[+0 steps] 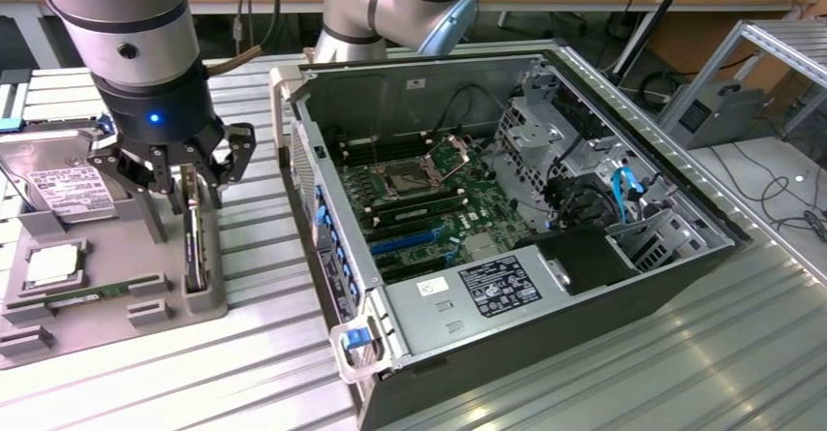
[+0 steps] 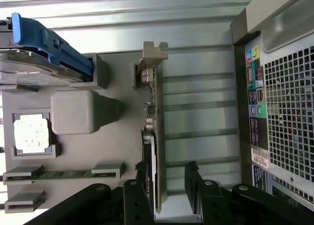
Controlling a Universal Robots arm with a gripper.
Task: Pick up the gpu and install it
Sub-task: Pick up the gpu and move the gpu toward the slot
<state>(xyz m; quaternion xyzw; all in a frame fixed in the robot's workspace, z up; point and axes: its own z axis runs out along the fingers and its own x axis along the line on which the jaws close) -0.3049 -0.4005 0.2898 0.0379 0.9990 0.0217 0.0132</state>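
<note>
The gpu [image 1: 194, 247] is a thin dark card that stands on edge in a slot of the grey holder tray [image 1: 116, 315], at the exterior view's left. In the wrist view the gpu [image 2: 153, 122] is edge-on, with its silver bracket [image 2: 155, 52] at the far end. My gripper [image 1: 192, 181] hangs straight over the card's near end, open. In the wrist view my gripper [image 2: 167, 186] straddles the card, one finger [image 2: 142, 183] close beside it and the other finger [image 2: 192, 183] well apart from it. Nothing is gripped.
The tray also holds a silver hard drive [image 1: 52, 184] with a blue clip [image 2: 44, 38], a processor chip [image 2: 32, 133] and a green memory stick [image 2: 64, 174]. The open computer case [image 1: 517, 228] lies to the exterior view's right, motherboard [image 1: 427, 208] exposed. Slatted metal table [image 1: 259, 373].
</note>
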